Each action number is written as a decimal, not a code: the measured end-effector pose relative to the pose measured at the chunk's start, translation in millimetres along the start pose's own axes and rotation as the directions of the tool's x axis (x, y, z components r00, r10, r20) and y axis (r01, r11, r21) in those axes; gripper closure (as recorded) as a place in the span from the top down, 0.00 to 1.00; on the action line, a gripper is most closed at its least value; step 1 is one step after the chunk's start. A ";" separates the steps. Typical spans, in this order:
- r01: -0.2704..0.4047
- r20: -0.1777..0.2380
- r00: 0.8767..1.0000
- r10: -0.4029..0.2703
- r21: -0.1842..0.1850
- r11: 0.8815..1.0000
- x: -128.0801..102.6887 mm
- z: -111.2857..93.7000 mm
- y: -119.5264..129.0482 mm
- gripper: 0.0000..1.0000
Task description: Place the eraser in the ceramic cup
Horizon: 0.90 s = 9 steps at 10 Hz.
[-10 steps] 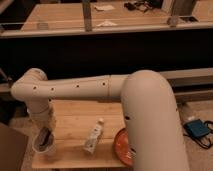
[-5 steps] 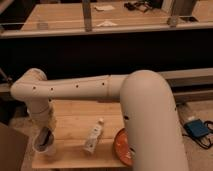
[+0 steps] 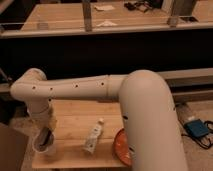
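Note:
The ceramic cup point(image 3: 41, 148) is a small whitish cup standing at the front left corner of the wooden table point(image 3: 75, 120). My gripper point(image 3: 46, 137) hangs from the white arm point(image 3: 75, 89), which reaches in from the right. Its tip is above the cup. The dark eraser in my gripper dips into the cup.
A white tube point(image 3: 93, 137) lies on the table to the right of the cup. An orange-red bowl point(image 3: 120, 148) sits at the front right, partly behind my arm. A dark counter with rails runs behind the table. A blue object point(image 3: 196, 129) with cables lies on the floor at right.

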 end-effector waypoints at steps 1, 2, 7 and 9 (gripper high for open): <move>0.001 0.000 1.000 -0.001 -0.001 1.000 0.1 0.3 0.1 0.04; 0.001 0.000 1.000 -0.001 -0.003 1.000 0.3 0.6 0.4 0.04; 0.007 0.000 1.000 -0.007 -0.010 1.000 1.1 2.2 0.3 0.04; 0.009 0.000 1.000 -0.009 -0.013 1.000 1.6 2.8 0.3 0.04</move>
